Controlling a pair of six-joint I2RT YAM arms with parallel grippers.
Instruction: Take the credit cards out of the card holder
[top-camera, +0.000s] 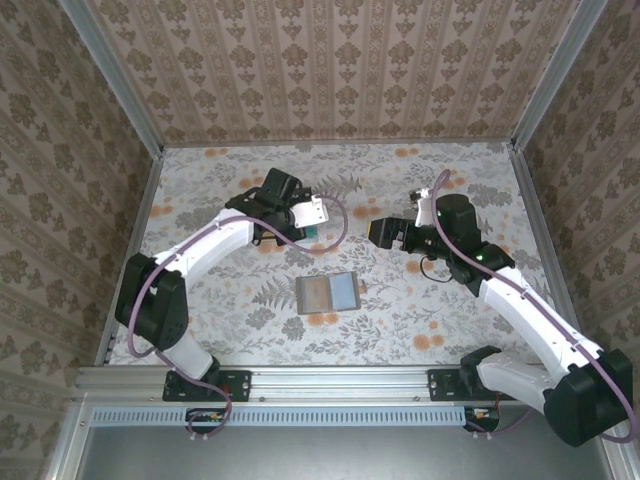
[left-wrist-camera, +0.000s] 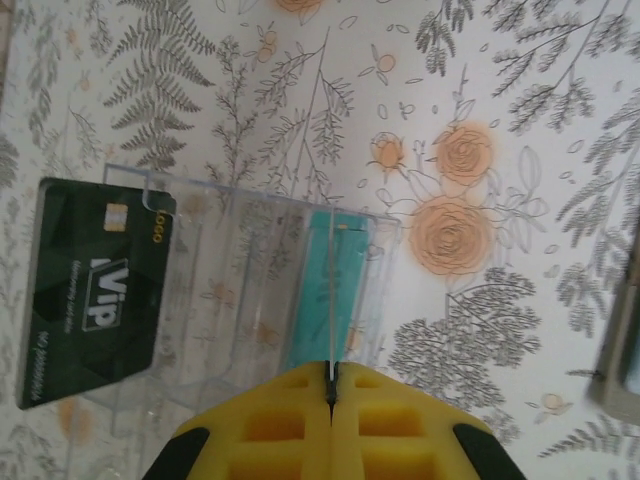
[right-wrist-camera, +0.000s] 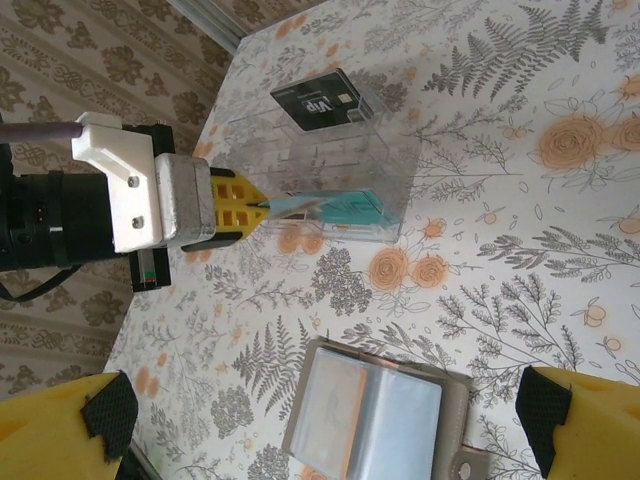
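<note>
Card holder (top-camera: 345, 290) open, grey-blue inside (orange card (right-wrist-camera: 325, 420) in pocket); left gripper (left-wrist-camera: 331, 378) clamps teal card (right-wrist-camera: 345, 207); right gripper (top-camera: 384, 231) apart

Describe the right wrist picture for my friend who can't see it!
The left tool pinches a teal card at a clear tray, where a black Vip card sits. Nearer the camera the card holder lies open on the flowery table with an orange card in one pocket, between the right tool's wide-apart yellow fingers.
</note>
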